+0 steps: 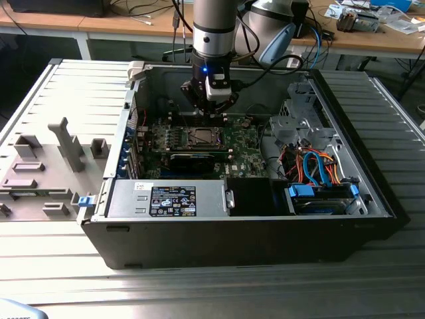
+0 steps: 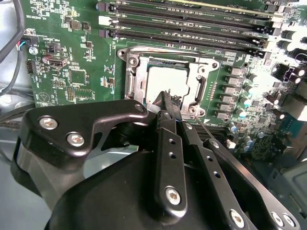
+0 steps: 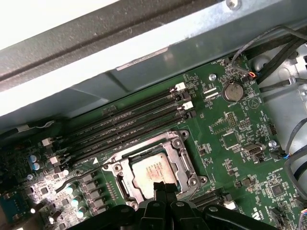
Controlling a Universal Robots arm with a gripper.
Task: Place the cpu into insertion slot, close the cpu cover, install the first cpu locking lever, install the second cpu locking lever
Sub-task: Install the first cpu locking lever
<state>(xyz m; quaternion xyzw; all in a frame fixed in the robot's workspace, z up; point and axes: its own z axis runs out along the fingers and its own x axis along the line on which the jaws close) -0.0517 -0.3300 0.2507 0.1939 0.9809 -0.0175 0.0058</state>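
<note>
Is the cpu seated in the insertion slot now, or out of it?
In. In the second wrist view the cpu lies flat, squarely within the insertion slot.

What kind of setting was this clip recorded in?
Probably a robotics lab or workshop: an open computer case lies on a slatted metal table, the arm's tool hangs over its motherboard, and wooden benches strewn with cables stand behind.

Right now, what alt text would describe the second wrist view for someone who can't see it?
A black gripper points its tip at the edge of the cpu, which lies framed by the silvery cpu cover. Memory slots cross the green motherboard beyond.
</note>
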